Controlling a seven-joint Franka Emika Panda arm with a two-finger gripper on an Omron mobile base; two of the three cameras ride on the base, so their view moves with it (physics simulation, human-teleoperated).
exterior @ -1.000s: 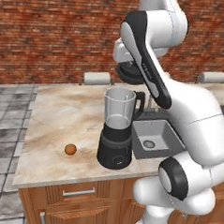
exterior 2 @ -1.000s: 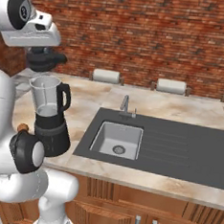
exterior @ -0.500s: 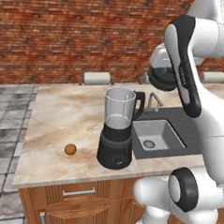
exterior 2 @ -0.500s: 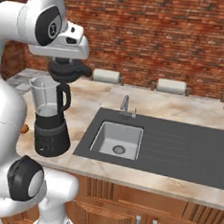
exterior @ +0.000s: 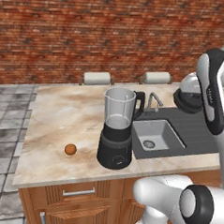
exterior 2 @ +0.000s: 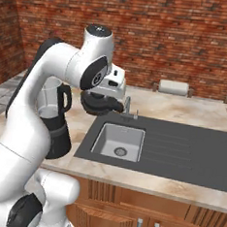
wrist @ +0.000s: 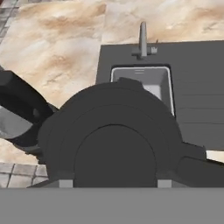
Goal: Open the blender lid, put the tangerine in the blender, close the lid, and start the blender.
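While clamped in the jaws, blender lid (wrist: pixel 114 144) above sink (wrist: pixel 151 81)

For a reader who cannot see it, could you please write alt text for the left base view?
An open-topped blender stands on a marble counter beside a dark sink, while the white arm's gripper holds the black blender lid in the air over the sink. A small tangerine lies on the counter left of the blender, apart from it.

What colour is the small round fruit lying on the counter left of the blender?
Orange: the small round tangerine lies on the beige marble counter, clearest in the left base view.
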